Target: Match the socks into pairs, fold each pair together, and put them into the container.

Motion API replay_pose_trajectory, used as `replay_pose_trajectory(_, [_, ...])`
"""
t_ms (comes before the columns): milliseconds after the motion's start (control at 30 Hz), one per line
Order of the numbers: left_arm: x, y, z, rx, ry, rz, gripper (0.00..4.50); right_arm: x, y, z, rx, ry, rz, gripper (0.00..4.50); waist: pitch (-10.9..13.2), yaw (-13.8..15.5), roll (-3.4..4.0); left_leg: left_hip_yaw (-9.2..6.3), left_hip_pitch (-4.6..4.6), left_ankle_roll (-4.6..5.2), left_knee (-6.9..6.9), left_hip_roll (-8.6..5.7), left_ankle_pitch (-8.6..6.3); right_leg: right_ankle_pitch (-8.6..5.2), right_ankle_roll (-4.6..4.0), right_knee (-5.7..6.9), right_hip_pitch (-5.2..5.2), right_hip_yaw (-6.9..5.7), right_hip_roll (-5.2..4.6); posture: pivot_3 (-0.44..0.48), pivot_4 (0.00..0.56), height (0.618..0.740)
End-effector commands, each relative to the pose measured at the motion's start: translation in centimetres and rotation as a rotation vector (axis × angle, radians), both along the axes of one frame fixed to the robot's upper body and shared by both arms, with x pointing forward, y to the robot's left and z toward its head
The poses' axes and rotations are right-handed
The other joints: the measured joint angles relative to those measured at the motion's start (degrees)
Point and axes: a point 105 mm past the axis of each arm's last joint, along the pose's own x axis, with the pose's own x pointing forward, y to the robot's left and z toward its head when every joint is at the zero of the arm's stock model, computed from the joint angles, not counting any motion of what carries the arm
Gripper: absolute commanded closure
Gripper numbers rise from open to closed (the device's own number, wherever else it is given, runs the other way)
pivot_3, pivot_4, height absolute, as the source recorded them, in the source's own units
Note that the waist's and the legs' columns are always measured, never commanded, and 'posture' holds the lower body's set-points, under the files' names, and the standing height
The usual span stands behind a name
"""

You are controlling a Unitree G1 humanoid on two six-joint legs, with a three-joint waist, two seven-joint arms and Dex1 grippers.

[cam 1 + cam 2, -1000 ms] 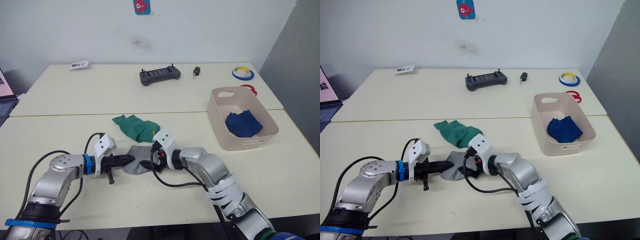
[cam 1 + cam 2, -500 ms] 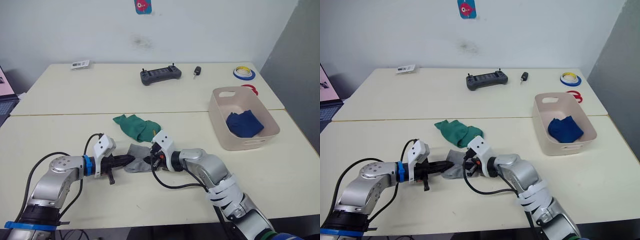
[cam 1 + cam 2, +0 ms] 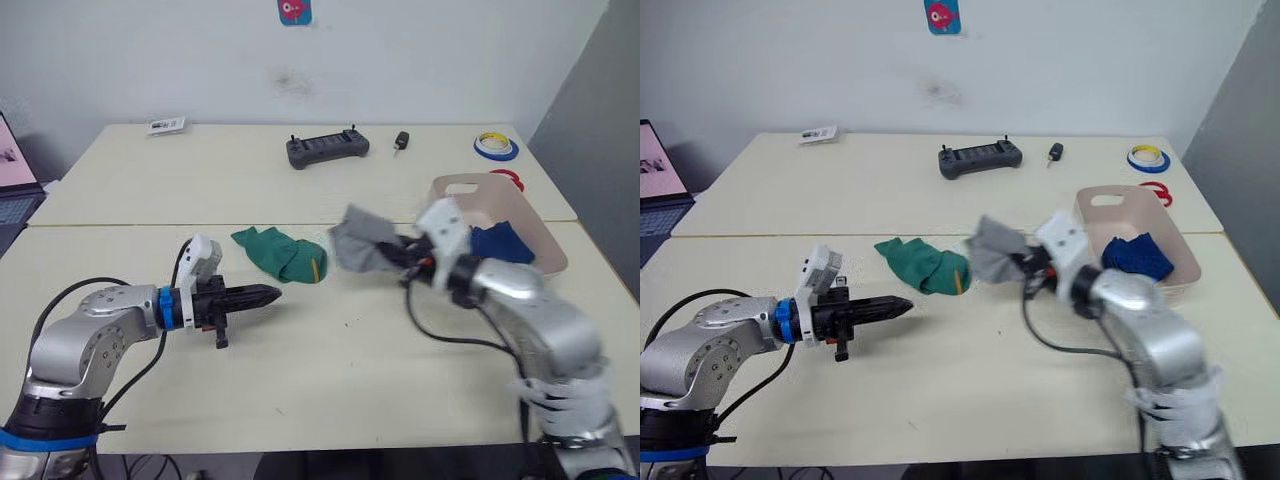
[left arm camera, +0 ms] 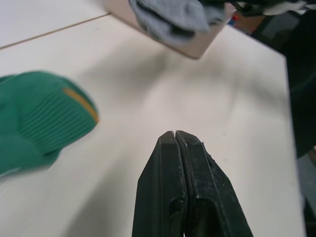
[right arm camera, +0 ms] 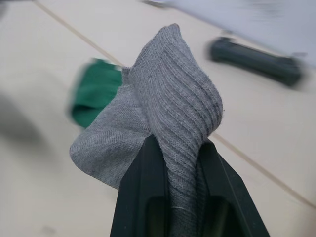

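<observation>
Grey socks, bundled together, are off the tabletop and pinched in the right hand, which is held in the air between the green socks and the container. In the right wrist view the two black fingers are clamped on the ribbed grey fabric, which rises between them and folds over above the tips.

Green socks lie in a loose heap on the tabletop, near the seam between the two table halves; a small yellow mark shows at the end facing the right arm. Nothing is touching them.

Left hand is low over the tabletop, pointing toward the right arm, its tips just short of the green heap on the near side. Fingers are pressed flat together with nothing between them.

Container stands at the right side of the tabletop, partly hidden behind the right arm. Blue socks lie folded inside it.

Far half of the tabletop: a dark handheld controller, a small black key fob beside it, a roll of blue and yellow tape toward the right corner, a red ring just behind the container, and a small card at the left.
</observation>
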Motion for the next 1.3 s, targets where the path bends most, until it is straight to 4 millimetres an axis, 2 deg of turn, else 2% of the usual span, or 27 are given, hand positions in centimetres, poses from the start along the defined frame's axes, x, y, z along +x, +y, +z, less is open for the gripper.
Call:
replay_pose_trajectory(33, [-0.5, -1.4, 2.1, -0.041, -0.037, -0.067, 4.50, -0.5, -4.0, 3.2, -0.080, -0.129, -0.105, 4.25, 0.0, 0.0, 0.01, -0.02, 0.00, 0.00, 0.00, 0.01, 0.00, 0.00, 0.00, 0.00, 0.00, -0.01, 0.01, 0.000, 0.150, 0.740])
replay_pose_trajectory(133, [-0.8, -2.4, 3.0, -0.064, -0.043, -0.123, 4.50, 0.1, -9.0, 4.4, -0.287, -0.193, -0.252, 4.25, 0.0, -0.1, 0.04, -0.03, 0.01, 0.01, -0.01, 0.02, 0.00, 0.00, 0.00, -0.02, 0.00, 0.01, 0.10, 0.000, 0.150, 0.740])
replay_pose_trajectory(167, [-0.8, -2.7, 3.2, -0.066, -0.047, -0.136, 4.50, 0.4, -10.2, 4.4, -0.379, -0.213, -0.275, 4.25, 0.1, -0.1, 0.04, 0.01, 0.01, 0.01, 0.00, 0.00, 0.00, 0.00, 0.00, -0.03, 0.00, 0.05, 0.12, 0.000, 0.150, 0.740])
replay_pose_trajectory(267, [-0.6, -3.5, 3.6, -0.076, -0.063, -0.161, 4.50, 1.5, -12.4, 3.7, -0.664, -0.277, -0.281, 4.25, 0.1, -0.3, 0.04, 0.12, 0.04, 0.01, 0.00, -0.06, 0.00, 0.00, 0.00, -0.05, 0.02, 0.13, 0.17, 0.000, 0.150, 0.740])
replay_pose_trajectory(333, [-0.5, -3.8, 3.7, -0.079, -0.067, -0.171, 4.50, 2.2, -13.1, 3.3, -0.773, -0.306, -0.264, 4.25, 0.1, -0.4, 0.04, 0.23, 0.07, 0.01, 0.03, -0.03, 0.00, 0.00, 0.00, -0.04, 0.00, 0.25, 0.25, 0.000, 0.150, 0.740])
replay_pose_trajectory(433, [-0.5, -4.3, 3.6, -0.085, -0.068, -0.186, 4.50, 3.5, -13.0, 2.1, -0.953, -0.364, -0.172, 4.25, 0.1, -0.5, 0.07, 0.28, 0.10, -0.01, 0.03, 0.04, 0.01, 0.00, 0.00, -0.02, -0.02, 0.33, 0.33, 0.000, 0.150, 0.740])
replay_pose_trajectory(567, [-0.6, -4.5, 3.5, -0.084, -0.070, -0.195, 4.50, 5.0, -11.4, 0.5, -1.124, -0.443, -0.012, 4.25, 0.2, -0.5, 0.20, 0.32, 0.09, -0.23, 0.06, 0.06, 0.13, 0.00, 0.00, 0.00, -0.05, 0.36, 0.34, 0.000, 0.150, 0.740])
replay_pose_trajectory(667, [-0.6, -4.6, 3.4, -0.084, -0.071, -0.194, 4.50, 5.9, -10.9, -0.1, -1.221, -0.496, 0.066, 4.25, 0.2, -0.3, 0.20, 0.33, 0.07, -0.26, 0.06, 0.06, 0.15, 0.00, 0.00, -0.01, -0.05, 0.36, 0.33, 0.000, 0.150, 0.740])
replay_pose_trajectory(767, [-0.6, -4.6, 3.4, -0.086, -0.073, -0.193, 4.50, 6.5, -11.1, 0.1, -1.288, -0.552, 0.107, 4.25, 0.3, -0.3, 0.22, 0.39, 0.07, -0.27, 0.10, 0.06, 0.16, 0.00, 0.00, -0.01, -0.05, 0.36, 0.27, 0.000, 0.150, 0.740])
replay_pose_trajectory(900, [-0.7, -4.7, 3.3, -0.088, -0.072, -0.193, 4.50, 7.0, -11.6, 0.6, -1.330, -0.582, 0.130, 4.25, 0.3, -0.2, 0.23, 0.45, 0.07, -0.28, 0.12, 0.04, 0.16, 0.00, 0.00, 0.00, -0.04, 0.36, 0.20, 0.000, 0.150, 0.740])
replay_pose_trajectory(1000, [-0.8, -4.9, 3.1, -0.086, -0.069, -0.199, 4.50, 6.8, -11.8, -1.3, -1.329, -0.522, 0.177, 4.25, 0.3, -0.2, 0.23, 0.43, 0.07, -0.29, 0.12, 0.06, 0.16, 0.00, -0.01, -0.01, -0.02, 0.34, 0.08, 0.000, 0.150, 0.740])
replay_pose_trajectory(1100, [-1.0, -5.0, 2.8, -0.078, -0.066, -0.210, 4.50, 6.1, -11.2, -3.2, -1.301, -0.462, 0.252, 4.25, 0.3, -0.2, 0.22, 0.43, 0.09, -0.29, 0.13, 0.06, 0.17, 0.01, -0.01, 0.01, 0.01, 0.34, -0.02, 0.000, 0.150, 0.740])
replay_pose_trajectory(1267, [-0.9, -5.1, 2.7, -0.067, -0.065, -0.218, 4.50, 5.7, -10.7, -3.8, -1.283, -0.421, 0.295, 4.25, 0.2, -0.3, 0.20, 0.37, 0.17, -0.28, 0.16, 0.07, 0.16, 0.01, -0.01, 0.04, 0.11, 0.30, -0.02, 0.000, 0.150, 0.740])
replay_pose_trajectory(1300, [-0.9, -5.2, 2.7, -0.066, -0.066, -0.218, 4.50, 5.7, -10.6, -3.7, -1.276, -0.421, 0.293, 3.90, 0.2, -0.3, 0.20, 0.37, 0.18, -0.28, 0.16, 0.08, 0.16, 0.01, -0.01, 0.04, 0.11, 0.29, -0.01, 0.000, 0.150, 0.740])
